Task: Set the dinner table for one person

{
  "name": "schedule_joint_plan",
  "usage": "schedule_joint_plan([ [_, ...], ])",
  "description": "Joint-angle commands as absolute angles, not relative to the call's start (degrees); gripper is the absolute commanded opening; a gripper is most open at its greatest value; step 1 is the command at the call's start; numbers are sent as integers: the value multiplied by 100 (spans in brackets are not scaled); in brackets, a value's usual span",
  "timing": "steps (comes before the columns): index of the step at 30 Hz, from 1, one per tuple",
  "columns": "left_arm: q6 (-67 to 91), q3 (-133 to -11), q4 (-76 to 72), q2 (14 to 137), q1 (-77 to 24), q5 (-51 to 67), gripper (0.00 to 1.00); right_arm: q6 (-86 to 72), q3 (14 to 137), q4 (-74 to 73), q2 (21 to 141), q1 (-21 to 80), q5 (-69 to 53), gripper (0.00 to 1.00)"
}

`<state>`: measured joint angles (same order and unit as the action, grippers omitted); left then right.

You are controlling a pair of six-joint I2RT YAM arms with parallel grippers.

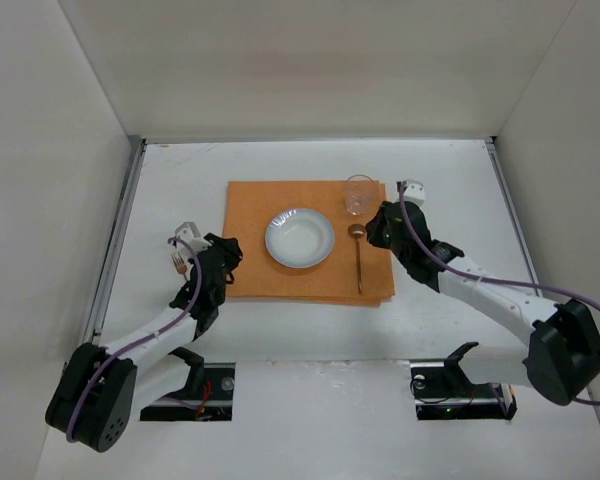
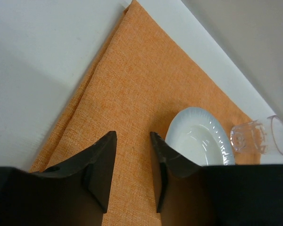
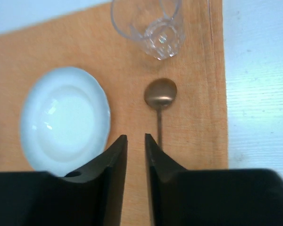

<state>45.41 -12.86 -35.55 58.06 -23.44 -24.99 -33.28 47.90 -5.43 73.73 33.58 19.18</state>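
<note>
On the white dinner table [image 1: 180, 185] lies an orange placemat [image 1: 250, 200] [image 2: 132, 84] [image 3: 193, 122]. A white plate [image 1: 300, 238] [image 2: 198, 136] [image 3: 63, 117] sits in its middle. A clear glass [image 1: 359, 194] [image 2: 259, 136] [image 3: 155, 28] stands at its far right corner. A bronze spoon [image 1: 359, 262] [image 3: 160, 94] lies right of the plate, bowl towards the glass. My left gripper [image 1: 230, 250] [image 2: 133, 134] hangs open and empty over the mat's left edge. My right gripper [image 1: 378, 228] [image 3: 136, 136] is open by a narrow gap, empty, just right of the spoon.
Metal strips [image 1: 120, 230] edge the table left and right, with white walls beyond. A small metal fork shows beside the left arm. The arm bases [image 1: 450, 385] stand at the near edge.
</note>
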Motion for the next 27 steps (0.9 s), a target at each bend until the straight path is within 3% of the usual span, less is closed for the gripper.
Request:
schedule_joint_plan([
  [1, 3974, -1800, -3316, 5669, -2692, -3092, 28, -3471, 4256, 604, 6954, 3589, 2127, 19],
  [4, 3736, -2240, -2385, 5555, -2939, -3497, 19, -3410, 3877, 1176, 6567, 3792, 2214, 11],
  [8, 3884, -2460, -1146, 5187, -2896, -3647, 12, -3340, 3420, 1634, 6109, 3836, 2373, 11],
  [12, 4227, -2671, 558, 4668, -2554, -3858, 14, -3436, 3059, 1863, 5950, 3836, 2329, 15],
  [18, 4517, -2988, 2555, 4850, -1894, -3858, 28, -3524, 2707, 2267, 5801, 3985, 2215, 21],
  [27, 4641, -2944, 2312, 6124, -1780, -3709, 27, -3603, 2786, 2303, 6196, 4082, 1776, 25],
])
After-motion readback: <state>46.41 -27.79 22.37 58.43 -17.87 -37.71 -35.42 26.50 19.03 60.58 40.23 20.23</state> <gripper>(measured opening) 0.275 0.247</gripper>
